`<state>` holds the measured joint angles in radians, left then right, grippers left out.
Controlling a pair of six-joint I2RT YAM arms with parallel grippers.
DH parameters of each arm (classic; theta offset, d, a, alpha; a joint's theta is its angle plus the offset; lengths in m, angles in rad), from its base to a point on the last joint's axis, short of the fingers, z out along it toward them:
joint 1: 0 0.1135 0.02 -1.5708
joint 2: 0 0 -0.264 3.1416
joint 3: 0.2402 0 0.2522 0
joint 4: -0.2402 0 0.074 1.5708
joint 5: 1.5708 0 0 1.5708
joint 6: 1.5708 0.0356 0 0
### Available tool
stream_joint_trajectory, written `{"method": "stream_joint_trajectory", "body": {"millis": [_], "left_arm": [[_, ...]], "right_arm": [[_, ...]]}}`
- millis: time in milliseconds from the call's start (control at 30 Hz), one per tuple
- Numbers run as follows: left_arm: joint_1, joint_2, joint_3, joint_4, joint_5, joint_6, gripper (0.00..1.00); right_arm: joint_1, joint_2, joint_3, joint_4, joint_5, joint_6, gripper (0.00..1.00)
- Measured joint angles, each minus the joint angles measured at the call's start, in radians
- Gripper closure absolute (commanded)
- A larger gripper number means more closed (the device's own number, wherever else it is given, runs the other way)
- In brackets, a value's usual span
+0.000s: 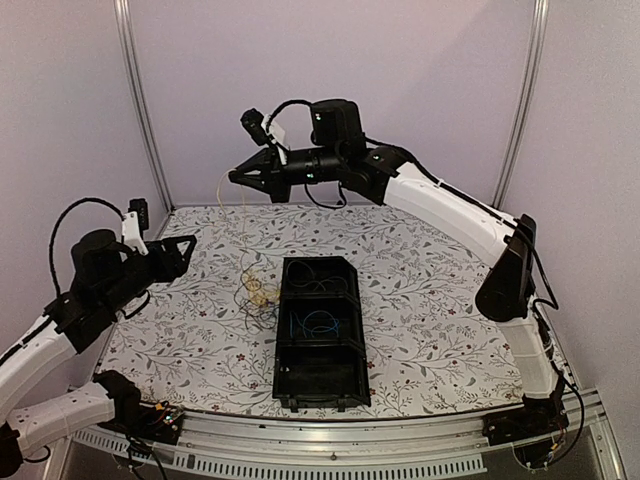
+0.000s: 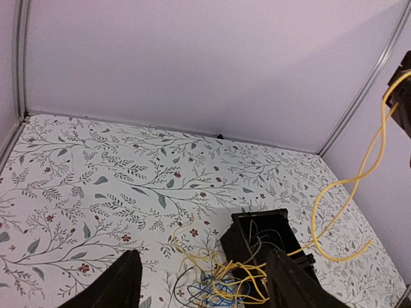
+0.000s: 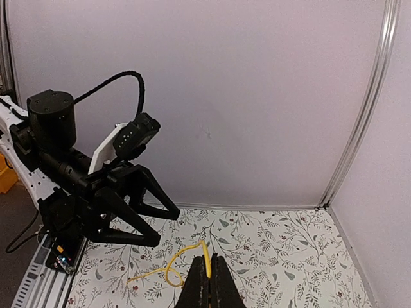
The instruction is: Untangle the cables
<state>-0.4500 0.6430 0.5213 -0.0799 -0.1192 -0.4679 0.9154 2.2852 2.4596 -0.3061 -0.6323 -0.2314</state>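
A thin yellow cable [image 2: 377, 131] is pinched between the pressed-together fingers of the right gripper [image 1: 238, 176], high above the table with the leaf-and-flower cloth [image 1: 430, 300]. It is held up there so that the wire hangs in a long loose line and can be pulled free of the others. Its lower end runs down into a small messy bunch of thin yellow, blue and dark wires [image 1: 257, 290]. This bunch lies on the cloth just beside the left wall of the long black plastic tray [image 1: 320, 378].

The tray is split into boxes. A coiled blue cable [image 1: 315, 322] is laid in the middle box and some thin dark cables [image 1: 318, 272] in the far box. Sorted wires seem to be kept there so that they cannot get mixed up again.

The left gripper [image 1: 190, 255] is held well above the left side of the table, with its fingers spread wide and nothing between them. It is pointed toward the bunch, most likely so that the bunch can be held down, or a strand taken, while the yellow wire is drawn away.

Whether the yellow wire is caught on the tray's edge cannot be told for sure, as the strands are very thin in the left wrist view.

The job is judged to be partly done, since a tangle is left on the cloth.
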Motion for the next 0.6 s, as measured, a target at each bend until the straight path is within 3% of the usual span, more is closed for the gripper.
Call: {"method": "stream_joint_trajectory", "body": {"millis": [133, 367, 600], "left_arm": [[-0.022, 0.033, -0.007, 0.057, 0.077, 0.067, 0.41], [-0.14, 0.02, -0.199, 0.294, 0.122, 0.178, 0.43], [-0.193, 0.216, -0.205, 0.457, 0.056, 0.272, 0.42]], "right_arm": [[0.001, 0.029, -0.002, 0.022, 0.017, 0.019, 1.0], [0.003, 0.032, -0.008, 0.054, 0.04, 0.042, 1.0], [0.013, 0.032, -0.008, 0.063, 0.043, 0.054, 1.0]]}}
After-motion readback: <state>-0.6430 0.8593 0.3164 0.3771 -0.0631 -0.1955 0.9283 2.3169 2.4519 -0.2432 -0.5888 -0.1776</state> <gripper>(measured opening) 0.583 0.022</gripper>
